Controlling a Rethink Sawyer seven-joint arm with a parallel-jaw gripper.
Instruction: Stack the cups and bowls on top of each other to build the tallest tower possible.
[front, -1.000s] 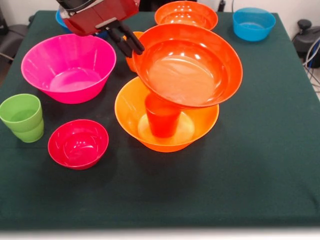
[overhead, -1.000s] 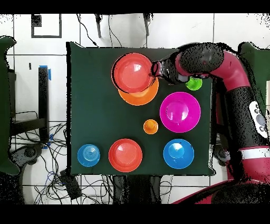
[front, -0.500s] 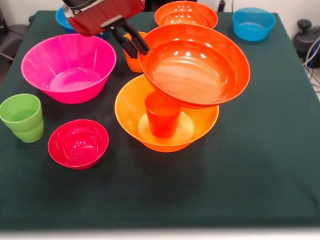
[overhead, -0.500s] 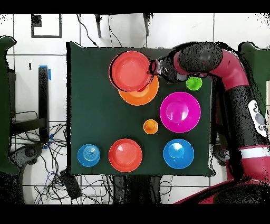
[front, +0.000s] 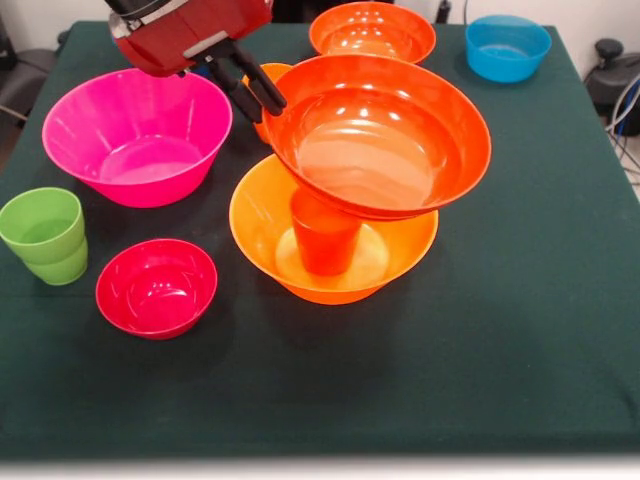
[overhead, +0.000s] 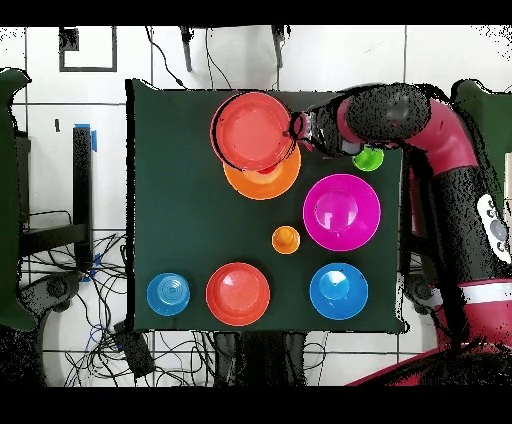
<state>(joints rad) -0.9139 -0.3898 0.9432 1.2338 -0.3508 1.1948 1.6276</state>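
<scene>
My gripper (front: 265, 106) is shut on the left rim of a wide red-orange bowl (front: 380, 140). It holds the bowl tilted above the widest orange bowl (front: 258, 228). A red-orange cup (front: 325, 235) stands upright inside that orange bowl, and the held bowl's underside hangs above its mouth. I cannot tell whether they touch. From overhead, the held bowl (overhead: 253, 132) covers most of the orange bowl (overhead: 262, 186), with the gripper (overhead: 298, 128) at its right rim. An orange cup (front: 266, 74) stands just behind the fingers.
A pink bowl (front: 140, 135), a green cup (front: 45, 235) and a crimson bowl (front: 157, 287) sit to the left. At the back stand another red-orange bowl (front: 372, 30) and a blue bowl (front: 507, 47). A second blue bowl (overhead: 338, 291) shows overhead.
The gripper and the held bowl swung slightly right, then came back left. The bowl's tilt shifted a little. Nothing else moved.
</scene>
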